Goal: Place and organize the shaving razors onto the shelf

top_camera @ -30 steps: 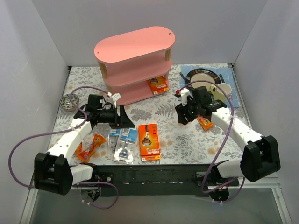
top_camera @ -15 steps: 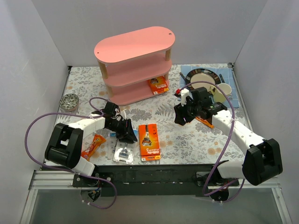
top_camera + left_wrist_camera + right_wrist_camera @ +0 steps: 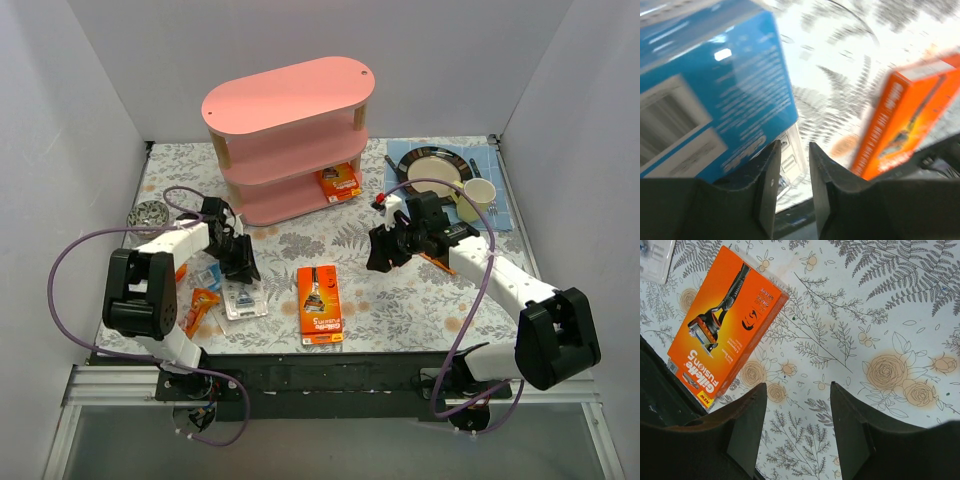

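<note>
Floral counter (image 3: 400, 300) w/ white walls round it. A pink 3-tier shelf (image 3: 290, 105) stands at the far side, left of centre. One orange pack (image 3: 338, 183) lies on its btm tier, at the R end.

L arm (image 3: 175, 240) bends in from the left edge. L pincer (image 3: 240, 268) sits low at the far end of a clear blister pack (image 3: 243, 297); can't tell if they touch. In the wrist view its fingers (image 3: 767, 195) are close together, only a slit btwn them, nothing seen in it. A blurred blue pack (image 3: 715, 95) fills the frame beside them.

R arm (image 3: 500, 280) reaches toward centre. R pincer (image 3: 383, 252) hovers w/ fingers (image 3: 747, 425) wide apart, holding nothing, bare counter below.

An orange box (image 3: 320, 305) lies flat near the front, btwn the two pincers, apart from both. An orange bag (image 3: 203, 308) lies left of the blister pack. An orange card (image 3: 437, 262) shows partly under the R arm.

Far R: plate (image 3: 432, 165) and cup (image 3: 478, 192) on a blue mat (image 3: 503, 215). Far L: round metal tin (image 3: 150, 215).
</note>
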`<move>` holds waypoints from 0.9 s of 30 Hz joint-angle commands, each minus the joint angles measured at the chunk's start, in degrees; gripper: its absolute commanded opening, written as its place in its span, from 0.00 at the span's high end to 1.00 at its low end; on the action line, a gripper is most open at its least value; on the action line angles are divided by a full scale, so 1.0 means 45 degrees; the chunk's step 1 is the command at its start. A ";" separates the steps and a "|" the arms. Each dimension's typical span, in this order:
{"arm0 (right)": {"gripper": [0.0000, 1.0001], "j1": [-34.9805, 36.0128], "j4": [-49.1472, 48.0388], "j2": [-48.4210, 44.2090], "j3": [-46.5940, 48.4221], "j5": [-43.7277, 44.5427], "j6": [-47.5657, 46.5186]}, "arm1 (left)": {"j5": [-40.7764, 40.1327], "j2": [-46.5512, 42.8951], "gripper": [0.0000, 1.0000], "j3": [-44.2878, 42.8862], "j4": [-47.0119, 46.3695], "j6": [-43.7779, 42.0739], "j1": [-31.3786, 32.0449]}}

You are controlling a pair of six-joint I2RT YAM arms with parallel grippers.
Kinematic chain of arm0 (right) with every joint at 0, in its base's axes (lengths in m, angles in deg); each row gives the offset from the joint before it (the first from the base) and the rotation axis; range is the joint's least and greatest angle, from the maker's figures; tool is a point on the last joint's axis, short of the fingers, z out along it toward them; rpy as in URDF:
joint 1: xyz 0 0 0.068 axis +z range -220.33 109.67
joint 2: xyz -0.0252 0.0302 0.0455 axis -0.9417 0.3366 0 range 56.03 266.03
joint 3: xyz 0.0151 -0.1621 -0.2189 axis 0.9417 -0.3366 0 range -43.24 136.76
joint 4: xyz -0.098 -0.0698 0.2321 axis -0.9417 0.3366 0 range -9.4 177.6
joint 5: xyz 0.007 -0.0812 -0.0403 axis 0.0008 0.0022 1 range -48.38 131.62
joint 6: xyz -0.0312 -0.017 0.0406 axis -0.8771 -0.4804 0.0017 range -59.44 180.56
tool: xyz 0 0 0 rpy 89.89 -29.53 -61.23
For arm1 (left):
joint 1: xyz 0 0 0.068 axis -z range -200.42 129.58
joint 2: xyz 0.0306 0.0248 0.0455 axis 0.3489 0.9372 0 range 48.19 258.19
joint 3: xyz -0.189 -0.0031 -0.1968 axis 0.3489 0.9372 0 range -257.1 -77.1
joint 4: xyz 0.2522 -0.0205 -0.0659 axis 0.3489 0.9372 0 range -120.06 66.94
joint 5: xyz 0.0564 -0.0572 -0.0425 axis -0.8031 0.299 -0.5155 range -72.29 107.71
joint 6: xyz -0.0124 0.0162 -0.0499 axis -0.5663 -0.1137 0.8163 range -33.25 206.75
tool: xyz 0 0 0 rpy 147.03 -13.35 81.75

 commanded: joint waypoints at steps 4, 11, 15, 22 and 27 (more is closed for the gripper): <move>0.39 -0.0011 -0.0787 -0.0171 0.0328 -0.0424 0.0233 | -0.1982 -0.0395 0.79 -0.0914 0.0471 -0.1544 -0.0969; 0.36 -0.0011 -0.2035 -0.0016 -0.1153 -0.3078 0.1442 | 0.5084 -0.2972 0.45 0.0131 -0.1456 -0.1335 -0.0405; 0.36 -0.0011 -0.3906 0.0842 -0.2035 -0.4114 0.3586 | 0.5871 -0.3347 0.38 0.1443 -0.3547 0.0851 0.1585; 0.34 0.0203 -0.5221 0.1703 -0.2583 -0.3926 0.5953 | 0.5270 -0.2701 0.32 0.2501 -0.3923 0.2397 0.3132; 0.35 0.1101 -0.5163 0.2288 -0.2525 -0.2791 0.6502 | 0.4934 -0.3169 0.32 0.3983 -0.4737 0.4582 0.3269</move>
